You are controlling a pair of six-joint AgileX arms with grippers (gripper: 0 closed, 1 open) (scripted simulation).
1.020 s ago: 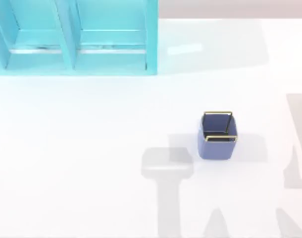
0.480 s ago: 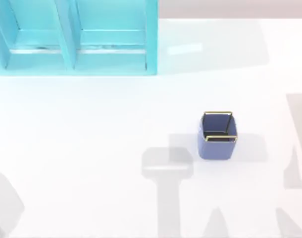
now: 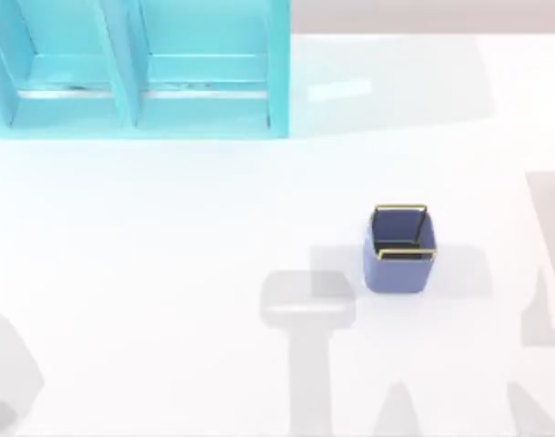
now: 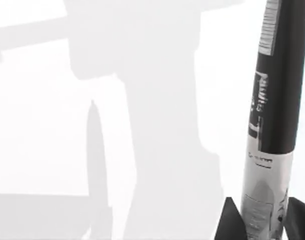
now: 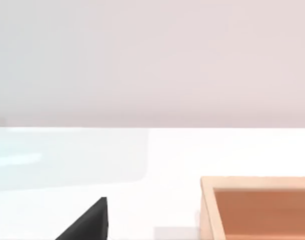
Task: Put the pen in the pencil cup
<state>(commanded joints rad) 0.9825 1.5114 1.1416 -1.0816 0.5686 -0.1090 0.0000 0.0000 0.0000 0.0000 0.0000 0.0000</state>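
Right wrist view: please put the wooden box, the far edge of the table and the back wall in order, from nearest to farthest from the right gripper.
1. Wooden box: on the table, close beside the right gripper.
2. Table, far edge: well beyond the box.
3. Back wall: behind that edge, farthest.

The left gripper is at work elsewhere, shut on the pen.

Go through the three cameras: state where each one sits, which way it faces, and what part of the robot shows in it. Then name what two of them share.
Top view: above the table, looking down on the pencil cup and turquoise shelf unit; arm shadows fall on the table.
Left wrist view: on the left arm, looking along the pen, which the left gripper clamps above the table.
Right wrist view: on the right arm, facing level across the table toward a wooden tray; one dark finger shows.
Shared: all three take in the white table.
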